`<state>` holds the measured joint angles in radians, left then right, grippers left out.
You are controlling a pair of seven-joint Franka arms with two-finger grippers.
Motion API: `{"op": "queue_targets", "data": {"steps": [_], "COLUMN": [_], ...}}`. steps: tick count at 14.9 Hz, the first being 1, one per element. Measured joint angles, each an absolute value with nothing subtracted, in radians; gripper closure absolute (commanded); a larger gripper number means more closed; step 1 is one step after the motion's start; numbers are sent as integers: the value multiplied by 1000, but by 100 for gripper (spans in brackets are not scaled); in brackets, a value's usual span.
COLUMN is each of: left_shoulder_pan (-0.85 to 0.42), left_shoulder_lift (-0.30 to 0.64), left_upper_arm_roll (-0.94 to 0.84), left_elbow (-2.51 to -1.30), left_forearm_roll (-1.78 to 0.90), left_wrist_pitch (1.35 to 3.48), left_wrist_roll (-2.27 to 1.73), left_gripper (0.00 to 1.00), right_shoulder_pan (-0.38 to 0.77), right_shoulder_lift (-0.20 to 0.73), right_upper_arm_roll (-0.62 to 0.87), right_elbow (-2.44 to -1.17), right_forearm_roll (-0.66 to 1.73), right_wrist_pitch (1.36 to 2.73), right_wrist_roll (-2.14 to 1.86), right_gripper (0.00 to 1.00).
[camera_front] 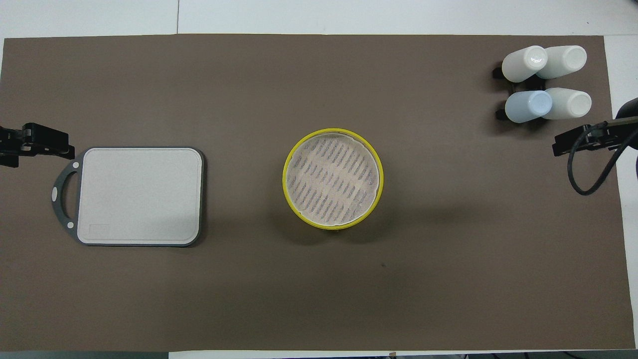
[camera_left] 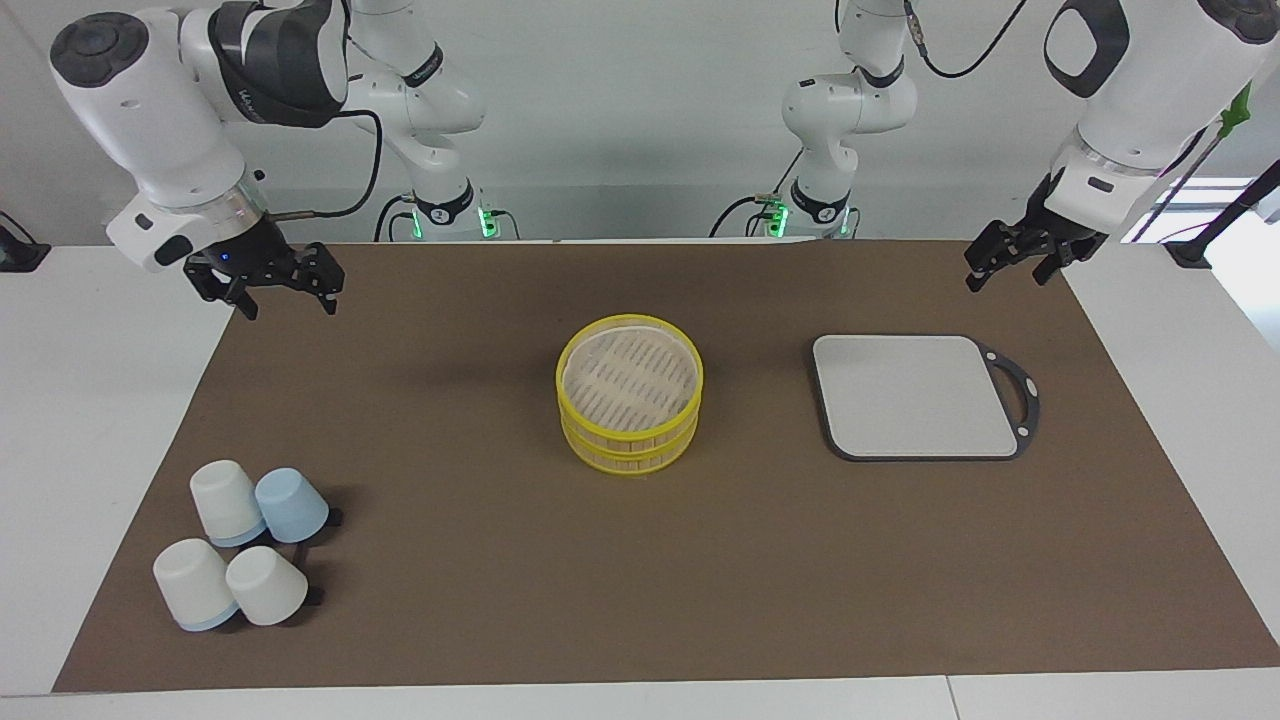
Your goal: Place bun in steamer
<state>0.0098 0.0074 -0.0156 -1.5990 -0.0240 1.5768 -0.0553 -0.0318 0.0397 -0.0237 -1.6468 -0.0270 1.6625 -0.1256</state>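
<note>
No bun visible on the counter, steamer (camera_left: 629, 405) at frame centre, left gripper (camera_left: 1012, 268) and right gripper (camera_left: 268, 290) up in the top corners, jaws wide, empty — risk of mistaking a white cup (camera_left: 228, 500) for the bun.

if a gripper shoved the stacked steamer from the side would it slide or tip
Probably slide: the steamer is squat and wide with a flat base on the brown mat. Its two tiers merely look stacked, so the upper one might shift. Slatted bamboo suggests it's light.
</note>
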Motion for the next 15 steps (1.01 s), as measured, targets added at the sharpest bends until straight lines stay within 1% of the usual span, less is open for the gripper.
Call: {"op": "queue_targets", "data": {"steps": [15], "left_shoulder_pan": [10], "left_shoulder_lift": [7], "left_upper_arm_roll": [-16], "left_elbow": [-1599], "left_forearm_roll": [-24], "left_wrist_pitch": [1577], "left_wrist_roll": [-55], "left_gripper": [0], "right_shoulder_pan": [-32], "right_shoulder_lift": [40], "right_upper_arm_roll": [-24], "right_elbow": [-1650], "right_forearm_roll": [-16], "right_wrist_pitch": [1660], "right_wrist_roll": [-115], "right_gripper": [0]}}
